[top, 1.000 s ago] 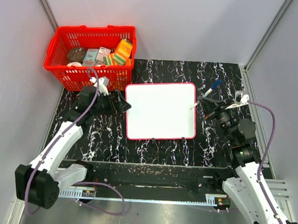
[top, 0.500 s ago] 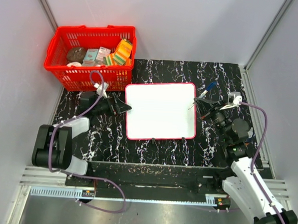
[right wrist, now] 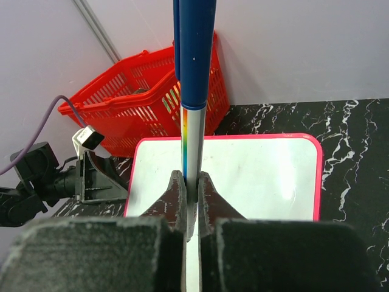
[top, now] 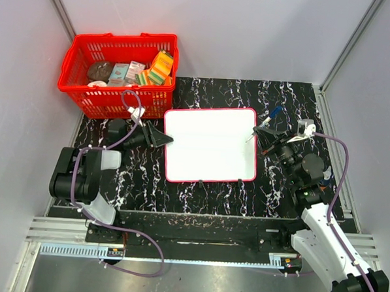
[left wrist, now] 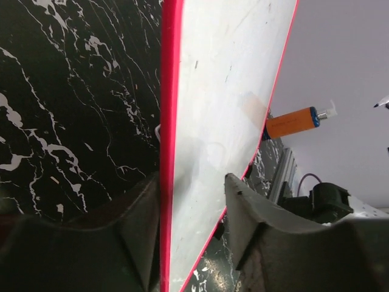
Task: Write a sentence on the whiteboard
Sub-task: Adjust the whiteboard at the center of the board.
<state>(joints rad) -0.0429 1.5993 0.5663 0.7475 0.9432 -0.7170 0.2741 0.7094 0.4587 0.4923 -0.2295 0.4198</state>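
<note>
The whiteboard (top: 211, 143), white with a thin red frame, stands propped at a slant on the black marbled table; its surface is blank and no sentence shows on it. My left gripper (top: 159, 139) sits at the board's left edge. In the left wrist view its jaws (left wrist: 192, 177) straddle the red frame, one finger (left wrist: 143, 207) against the frame's outer side, the other (left wrist: 243, 201) over the white face (left wrist: 225, 91). Whether they press on it is unclear. My right gripper (top: 268, 138) is shut on a blue-capped marker (top: 272, 115), whose tip is at the board's right edge. The marker (right wrist: 194, 61) stands between the pads.
A red basket (top: 122, 36) with packets and sponges stands at the back left, just behind the left gripper; it also shows in the right wrist view as the basket (right wrist: 152, 91). An orange cylinder (left wrist: 292, 121) shows beyond the board's far edge. Grey walls enclose the table.
The left jaws have narrowed from wide open around the board's left edge, and the left arm has folded back. The right gripper shifted slightly left with the marker.
</note>
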